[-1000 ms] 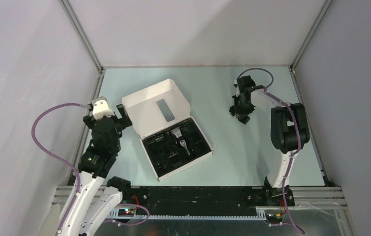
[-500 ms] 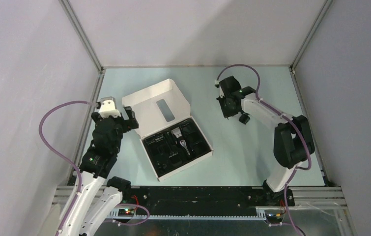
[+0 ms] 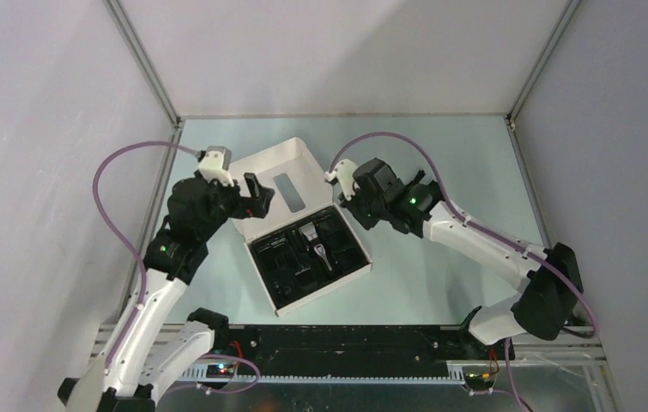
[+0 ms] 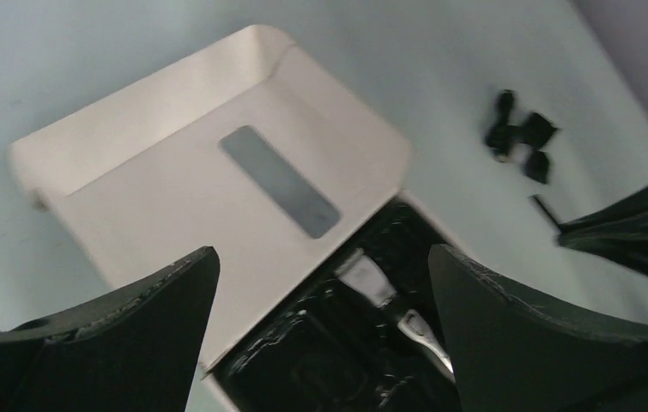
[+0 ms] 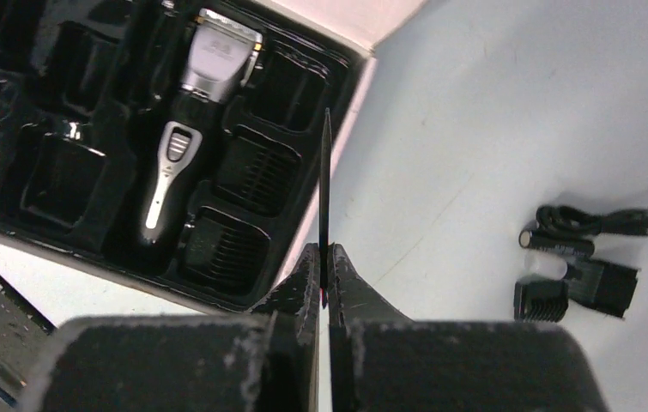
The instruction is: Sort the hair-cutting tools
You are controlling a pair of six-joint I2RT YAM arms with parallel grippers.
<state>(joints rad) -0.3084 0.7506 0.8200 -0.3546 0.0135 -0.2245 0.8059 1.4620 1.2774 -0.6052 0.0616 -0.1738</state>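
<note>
The silver-and-black clipper (image 5: 187, 137) lies in the black tray (image 3: 279, 283) of the open white box; it also shows in the top view (image 3: 313, 242) and the left wrist view (image 4: 389, 296). Black comb attachments (image 5: 256, 172) sit in tray slots beside it. More black attachments (image 5: 578, 287) lie loose on the table, also seen in the left wrist view (image 4: 522, 137). My right gripper (image 5: 324, 275) is shut on a thin flat black piece (image 5: 325, 189), held edge-on above the tray's right rim (image 3: 353, 206). My left gripper (image 4: 324, 326) is open and empty over the box lid (image 3: 256, 193).
The white lid (image 3: 277, 176) with a grey window lies folded back behind the tray. A coiled black cable (image 5: 595, 221) and a small black cylinder (image 5: 556, 242) lie by the loose attachments. Grey enclosure walls and metal posts ring the table.
My right arm swung from the back right toward the box, gripper now at the tray's right edge. My left arm moved up and right over the lid.
</note>
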